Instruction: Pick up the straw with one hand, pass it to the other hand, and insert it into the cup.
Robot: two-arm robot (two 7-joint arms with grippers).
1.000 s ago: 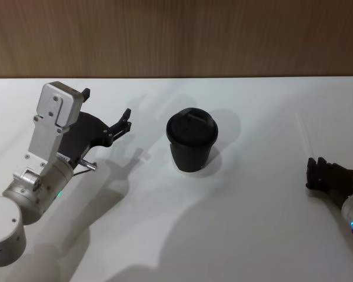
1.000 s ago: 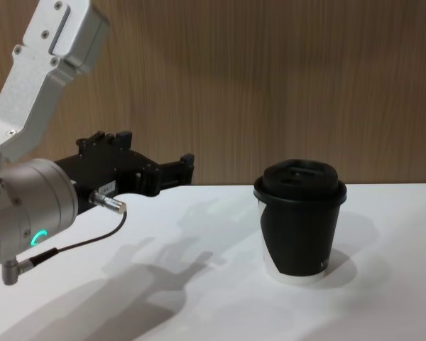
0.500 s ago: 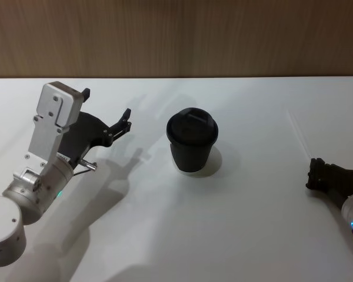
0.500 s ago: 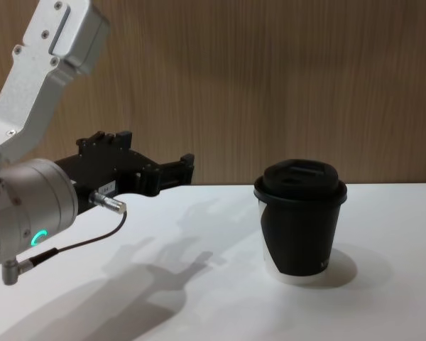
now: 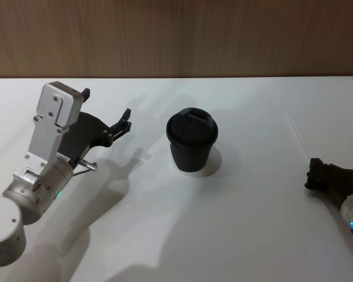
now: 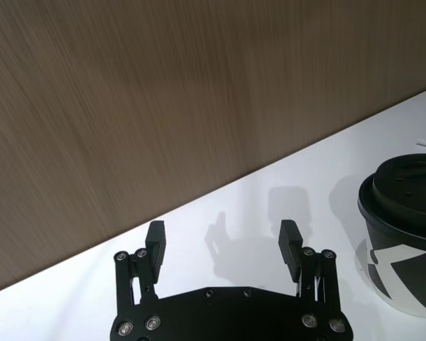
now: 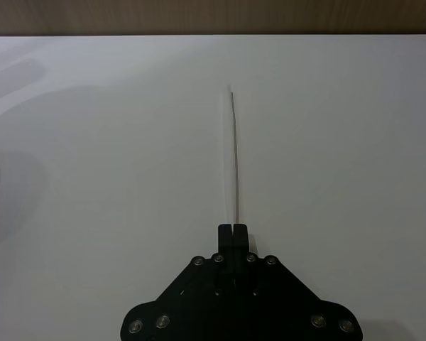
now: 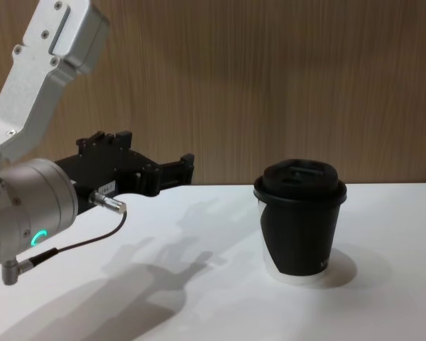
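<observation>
The thin white straw point(image 5: 297, 134) lies along the right side of the table. My right gripper point(image 5: 313, 170) is shut on its near end. In the right wrist view the straw point(image 7: 235, 156) runs straight out from the closed right gripper point(image 7: 233, 229), with a faint shadow beside it. The black lidded cup point(image 5: 191, 141) stands upright mid-table, well to the left of the straw. My left gripper point(image 5: 106, 103) hovers open left of the cup, nothing between its fingers. The left wrist view shows the left gripper point(image 6: 222, 231) with jaws spread and the cup point(image 6: 405, 220) off to one side.
The white table point(image 5: 241, 235) ends at a wood-panelled wall at the back. A dark cable with a metal plug point(image 8: 106, 202) hangs at my left wrist. In the chest view the cup point(image 8: 300, 220) stands right of the left gripper point(image 8: 155, 158).
The straw's far end has swung slightly left in the head view and my right gripper is in about the same place. The left arm and cup have stayed still.
</observation>
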